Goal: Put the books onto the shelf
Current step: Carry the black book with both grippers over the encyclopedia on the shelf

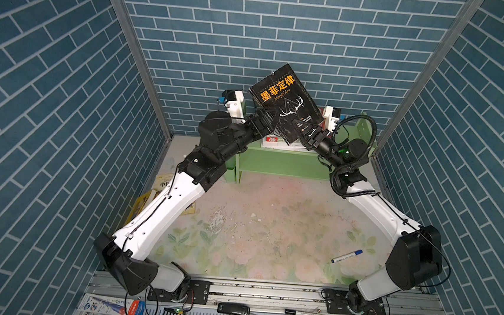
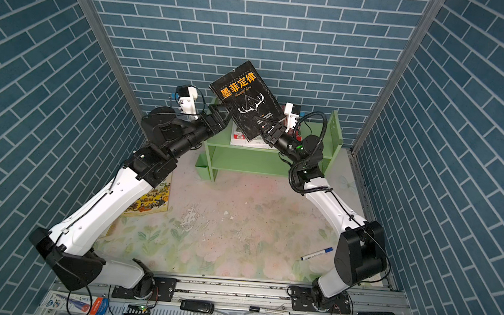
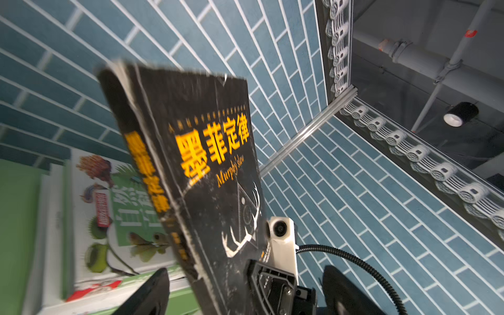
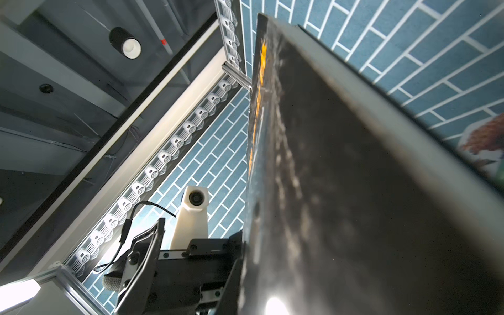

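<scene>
Blue brick-patterned walls [image 1: 255,26] enclose a worn floral mat [image 1: 254,226]; the green shelf [image 1: 284,162] stands at the mat's far edge; a marker [image 1: 347,256] lies well in front of the shelf; the black book [image 1: 285,102], scuffed, with orange characters and white antlers, tilts in the air above the shelf's top tier; the right gripper [image 1: 305,131] clamps its lower edge; the left gripper [image 1: 266,123] has its jaws spread wide at the spine.

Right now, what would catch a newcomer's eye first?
The black book with orange characters, raised tilted above the green shelf at the back, pinched at its lower corner by the right claw. The left claw stands open at its opposite edge, and a blue-capped marker lies on the floral mat.
</scene>
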Robot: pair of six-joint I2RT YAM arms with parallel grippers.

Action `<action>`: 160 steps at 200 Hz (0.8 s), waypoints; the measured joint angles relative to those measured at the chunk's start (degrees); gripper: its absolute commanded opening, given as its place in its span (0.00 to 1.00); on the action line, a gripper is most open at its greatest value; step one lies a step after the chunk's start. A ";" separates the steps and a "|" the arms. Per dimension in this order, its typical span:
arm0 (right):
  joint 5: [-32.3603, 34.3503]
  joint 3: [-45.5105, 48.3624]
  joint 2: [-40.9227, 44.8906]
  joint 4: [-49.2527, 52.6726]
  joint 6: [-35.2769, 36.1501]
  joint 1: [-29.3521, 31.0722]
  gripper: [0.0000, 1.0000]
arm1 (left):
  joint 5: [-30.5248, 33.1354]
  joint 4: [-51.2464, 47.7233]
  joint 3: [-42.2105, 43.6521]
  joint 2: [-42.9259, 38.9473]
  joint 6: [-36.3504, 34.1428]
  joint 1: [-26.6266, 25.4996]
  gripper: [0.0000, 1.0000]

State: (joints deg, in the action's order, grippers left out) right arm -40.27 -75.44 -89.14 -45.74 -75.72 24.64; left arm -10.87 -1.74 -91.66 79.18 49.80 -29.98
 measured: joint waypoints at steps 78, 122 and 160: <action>-20.20 -3.74 7.61 14.97 0.04 -9.44 0.13 | -15.76 -6.62 3.52 -3.78 2.23 13.86 0.98; -25.53 -5.51 8.63 18.40 0.04 -10.62 0.13 | -30.49 -0.07 2.69 0.00 5.05 13.99 0.98; -27.71 -5.51 8.59 21.14 0.02 -11.10 0.14 | -38.14 6.75 2.80 0.59 8.13 13.99 0.94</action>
State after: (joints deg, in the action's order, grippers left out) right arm -67.99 -80.95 -80.55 -24.60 -75.70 13.54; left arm -49.01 5.02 -88.86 79.77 57.93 -15.99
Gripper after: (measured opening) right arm 0.171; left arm 0.960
